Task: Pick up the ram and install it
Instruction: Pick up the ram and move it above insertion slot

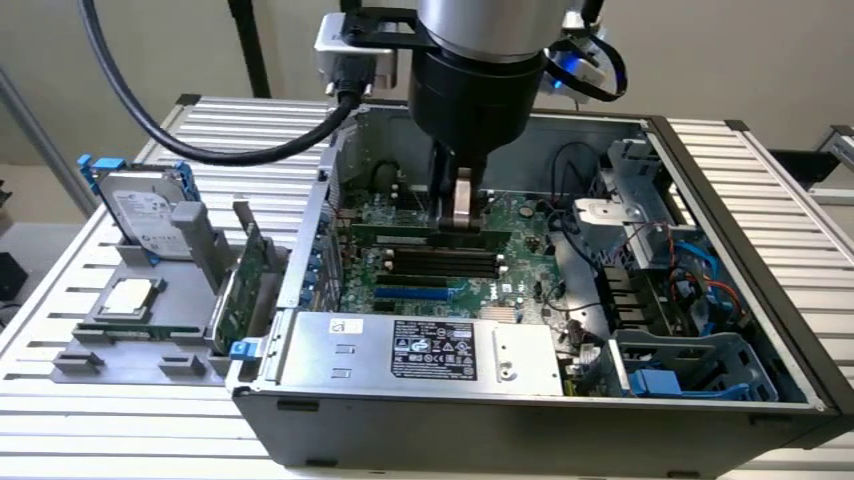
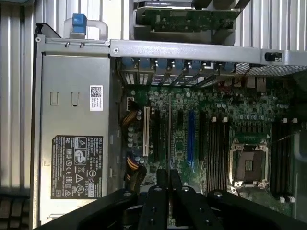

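Nearest, the power supply [image 1: 427, 348] sits at the case's [image 1: 534, 425] 6 o'clock edge. Past it lie the black slots [image 1: 427, 264]. At their 12 o'clock side the ram [image 1: 387, 237] stands on edge, pinched in the gripper's [image 1: 461, 230] narrow grip. A hard drive [image 1: 140, 215] stands at 9 o'clock on the bench [image 1: 747, 180].

Labels present, none legible.
Grey metal power-supply box [image 2: 62, 120] carries a black rectangular label [image 2: 76, 166] of tiny certification marks and a small white code sticker [image 2: 96, 97]; neither can be read.
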{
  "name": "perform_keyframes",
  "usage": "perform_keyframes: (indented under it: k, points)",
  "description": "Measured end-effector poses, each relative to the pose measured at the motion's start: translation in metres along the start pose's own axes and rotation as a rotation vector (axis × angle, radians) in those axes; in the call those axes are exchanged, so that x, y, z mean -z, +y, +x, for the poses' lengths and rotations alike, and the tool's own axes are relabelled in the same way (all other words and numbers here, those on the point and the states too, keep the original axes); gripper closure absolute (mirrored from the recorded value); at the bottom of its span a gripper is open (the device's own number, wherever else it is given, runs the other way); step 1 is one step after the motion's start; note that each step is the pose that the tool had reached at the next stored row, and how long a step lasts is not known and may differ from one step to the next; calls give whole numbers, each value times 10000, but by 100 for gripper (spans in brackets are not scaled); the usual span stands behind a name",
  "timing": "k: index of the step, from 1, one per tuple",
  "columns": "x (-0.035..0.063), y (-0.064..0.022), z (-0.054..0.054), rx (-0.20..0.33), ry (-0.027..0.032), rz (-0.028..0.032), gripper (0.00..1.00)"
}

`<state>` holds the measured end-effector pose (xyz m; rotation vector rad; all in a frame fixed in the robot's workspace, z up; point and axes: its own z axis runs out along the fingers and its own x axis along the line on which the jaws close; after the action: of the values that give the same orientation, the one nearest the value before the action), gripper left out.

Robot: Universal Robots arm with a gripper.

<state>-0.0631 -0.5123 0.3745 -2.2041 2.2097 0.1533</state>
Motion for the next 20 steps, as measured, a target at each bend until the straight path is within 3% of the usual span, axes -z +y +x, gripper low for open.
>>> perform_keyframes:
  k: [9,20]
  points:
    - [-185,-164,-357,1,-2,1,100]
    - [-418,-272,-834,0,-1,1,100]
